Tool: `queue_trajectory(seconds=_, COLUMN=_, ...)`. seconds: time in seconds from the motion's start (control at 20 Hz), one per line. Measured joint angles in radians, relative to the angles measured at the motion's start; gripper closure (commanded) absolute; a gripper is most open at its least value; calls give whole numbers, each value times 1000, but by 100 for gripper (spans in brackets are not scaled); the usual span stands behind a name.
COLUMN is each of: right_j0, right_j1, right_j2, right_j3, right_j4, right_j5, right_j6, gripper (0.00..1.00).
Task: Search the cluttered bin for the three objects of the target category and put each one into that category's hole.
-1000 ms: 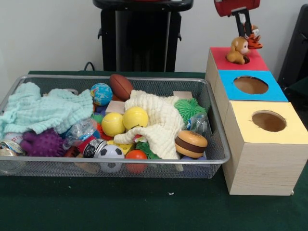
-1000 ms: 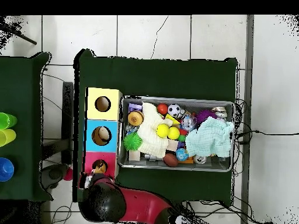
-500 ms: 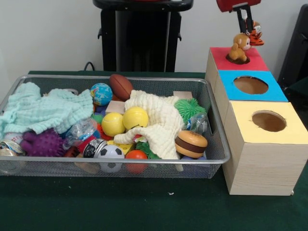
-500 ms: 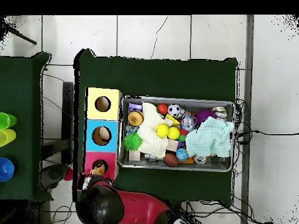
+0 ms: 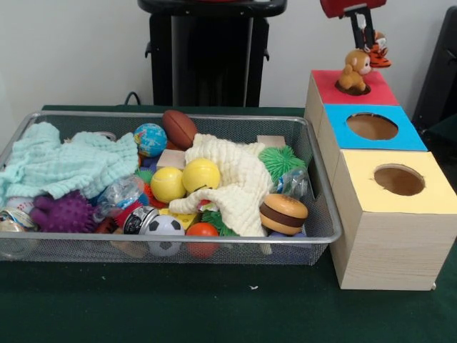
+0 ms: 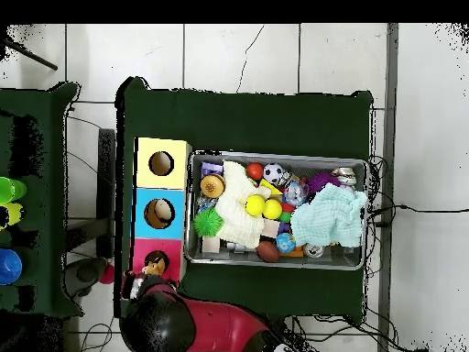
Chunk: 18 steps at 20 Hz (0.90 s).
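Observation:
The tan-brown plush monkey (image 5: 354, 70) hangs from my gripper just over the round hole of the red-faced box (image 5: 373, 91). My gripper (image 5: 362, 37) hangs just above and behind it, shut on the orange striped tiger plush (image 5: 378, 51), which dangles right of the fingers in the front view. In the overhead view the monkey (image 6: 154, 266) shows over the red face (image 6: 145, 250), and the arm (image 6: 169, 321) covers the gripper. The wire-mesh bin (image 5: 178, 116) lies left of the boxes in the front view, full of clutter. No third plush animal shows.
The blue-faced hole (image 5: 372, 126) and the yellow-faced hole (image 5: 398, 179) follow in the same row of boxes. The bin holds a cream cloth (image 5: 235, 179), a mint cloth (image 5: 64, 164), a toy burger (image 5: 283, 214), a purple spiky ball (image 5: 64, 212), and several balls.
My gripper has risen a little with the tiger plush from one second ago. The monkey has risen a little too, over the red hole. Almost nothing has moved in the last half second.

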Motion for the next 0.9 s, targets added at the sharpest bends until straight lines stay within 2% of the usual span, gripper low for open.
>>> queue_trajectory(seconds=0.55, right_j0=-23, right_j1=64, right_j2=0, right_j3=0, right_j4=-78, right_j5=-7, right_j6=0, gripper=100)
queue_trajectory(seconds=0.9, right_j0=-23, right_j1=102, right_j2=0, right_j3=-1, right_j4=-126, right_j5=-44, right_j6=0, gripper=100)
